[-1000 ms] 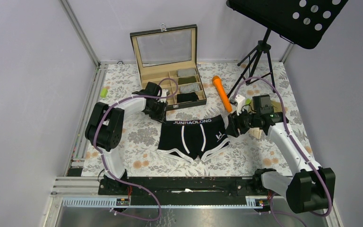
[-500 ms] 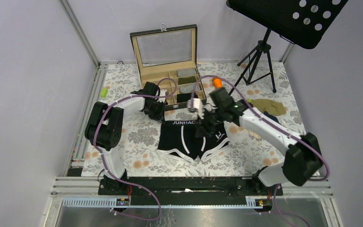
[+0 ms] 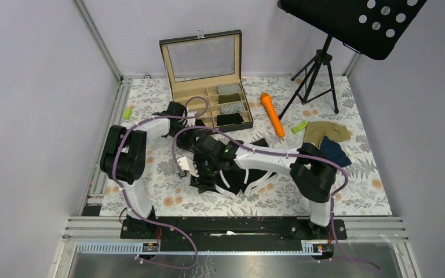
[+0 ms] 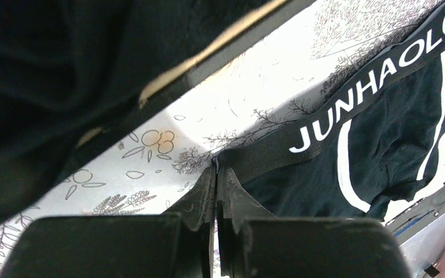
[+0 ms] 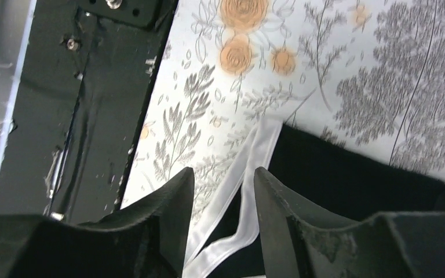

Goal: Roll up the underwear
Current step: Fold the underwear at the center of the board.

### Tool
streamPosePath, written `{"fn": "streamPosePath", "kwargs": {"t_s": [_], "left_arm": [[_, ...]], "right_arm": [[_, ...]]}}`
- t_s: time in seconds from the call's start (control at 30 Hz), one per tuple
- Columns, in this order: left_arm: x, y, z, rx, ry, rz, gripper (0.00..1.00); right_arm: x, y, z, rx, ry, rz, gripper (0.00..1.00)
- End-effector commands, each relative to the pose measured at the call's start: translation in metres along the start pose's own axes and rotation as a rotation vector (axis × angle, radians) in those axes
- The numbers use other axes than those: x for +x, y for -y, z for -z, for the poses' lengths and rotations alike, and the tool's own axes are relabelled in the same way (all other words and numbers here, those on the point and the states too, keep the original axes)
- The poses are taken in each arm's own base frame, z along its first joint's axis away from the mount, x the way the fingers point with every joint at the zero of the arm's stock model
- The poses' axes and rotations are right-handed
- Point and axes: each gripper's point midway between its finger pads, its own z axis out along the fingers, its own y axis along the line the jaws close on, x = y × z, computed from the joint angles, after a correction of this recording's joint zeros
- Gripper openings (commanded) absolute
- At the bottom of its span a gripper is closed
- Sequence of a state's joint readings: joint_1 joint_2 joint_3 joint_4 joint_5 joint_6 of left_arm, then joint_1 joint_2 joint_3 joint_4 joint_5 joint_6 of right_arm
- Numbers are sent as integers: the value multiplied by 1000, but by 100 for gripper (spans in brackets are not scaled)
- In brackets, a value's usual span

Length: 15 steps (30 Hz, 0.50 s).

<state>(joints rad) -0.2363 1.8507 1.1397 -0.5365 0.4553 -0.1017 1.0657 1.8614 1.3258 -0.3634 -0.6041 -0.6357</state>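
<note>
Presently the left hand (image 4: 216,172) sits low on the desk (image 3: 353,185), left of centre in the overhead view and just in front of the wooden box (image 3: 232,128). Its fingers are pressed together. In its wrist view the corner of the waistband (image 4: 347,98) meets their tips, and I judge it pinched there. Just right of that, the right hand (image 5: 223,174) reaches across from the right with its fingers apart. They straddle the white trim (image 5: 249,168) of a leg hem, with nothing clamped.

The black underwear (image 3: 240,174) lies centre frame, spread out flat and partly beneath the right arm. Handling, as a judgement: a light, limp knit with no stiffness of its own. It will likely sag, drag on the desk and unroll if let go. The elastic waistband with its white lettering and the bound white hems look the firmest, thickest edges. Best taken there, at the corners, with both hands keeping tension.

Right of centre lies a smooth orange stick (image 3: 272,114), rigid and tapered. Far right, an olive-tan pair (image 3: 327,131) and a navy pair (image 3: 337,155) sit crumpled in one soft heap, touching.
</note>
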Motion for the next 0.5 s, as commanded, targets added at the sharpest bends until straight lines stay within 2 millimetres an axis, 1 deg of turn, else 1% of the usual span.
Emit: {"fn": "streamPosePath", "kwargs": {"t_s": [0.0,0.07,0.23,0.27,0.47], "left_arm": [[-6,1,13,-18,60,-45,0],[-4,-1,13,-13,55,-36,0],[-5,1,15,2,61,-27,0],[-5,0,15,1,62,-27,0],[-8,0,14,8,64,-17,0]], "right_arm": [[-40,14,-18,8,73,117,51],[-39,15,-29,9,56,142,52],[-24,29,-47,44,-11,155,51],[-20,30,-50,42,-22,157,50],[-17,24,-57,9,-33,171,45]]}}
